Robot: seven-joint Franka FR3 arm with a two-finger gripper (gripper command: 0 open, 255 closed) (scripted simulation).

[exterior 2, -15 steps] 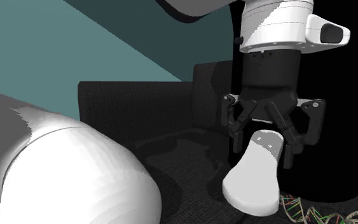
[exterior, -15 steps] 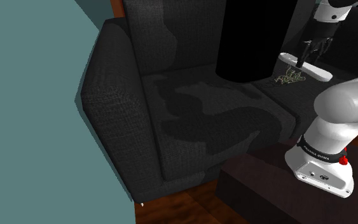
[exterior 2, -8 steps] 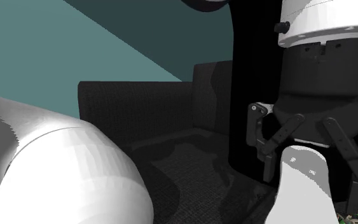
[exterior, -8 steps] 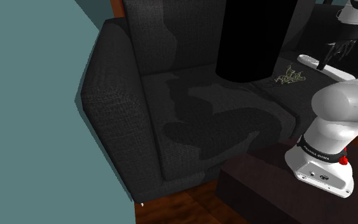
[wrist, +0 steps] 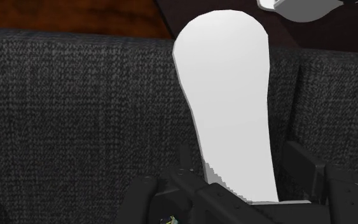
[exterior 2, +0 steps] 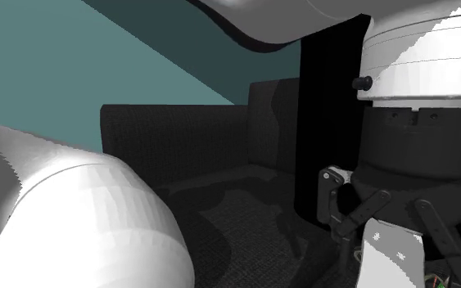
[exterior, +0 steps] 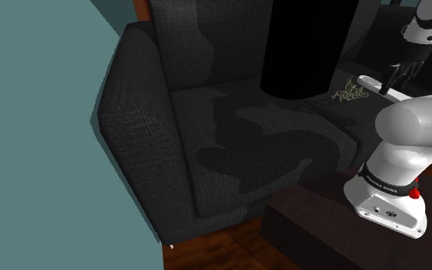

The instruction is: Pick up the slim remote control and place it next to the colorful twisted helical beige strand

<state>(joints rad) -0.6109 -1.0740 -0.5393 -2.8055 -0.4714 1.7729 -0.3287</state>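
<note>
The slim remote control (exterior: 370, 82) is plain white and sits low over the dark sofa seat, just to the shoulder view's right of the tangled beige-green helical strand (exterior: 350, 91). My black gripper (exterior: 400, 74) is shut on the remote's far end. In the wrist view the remote (wrist: 231, 95) runs out from between the fingers (wrist: 311, 178), over the sofa fabric. The second exterior view shows the gripper (exterior 2: 392, 245) from close up, clasping the white remote (exterior 2: 394, 260). My white elbow (exterior: 417, 126) hides the seat below the remote.
The dark sofa (exterior: 237, 146) has a broad armrest (exterior: 133, 115) at the shoulder view's left. A black column (exterior: 306, 42) stands on the seat. A teal wall (exterior: 30, 130) fills the left. My stand (exterior: 321, 230) sits at the lower right on a wooden floor (exterior: 214, 253).
The gripper has carried the remote toward the shoulder view's right, past the strand, then lowered it slightly toward the seat. In the second exterior view it has come closer and lower.
</note>
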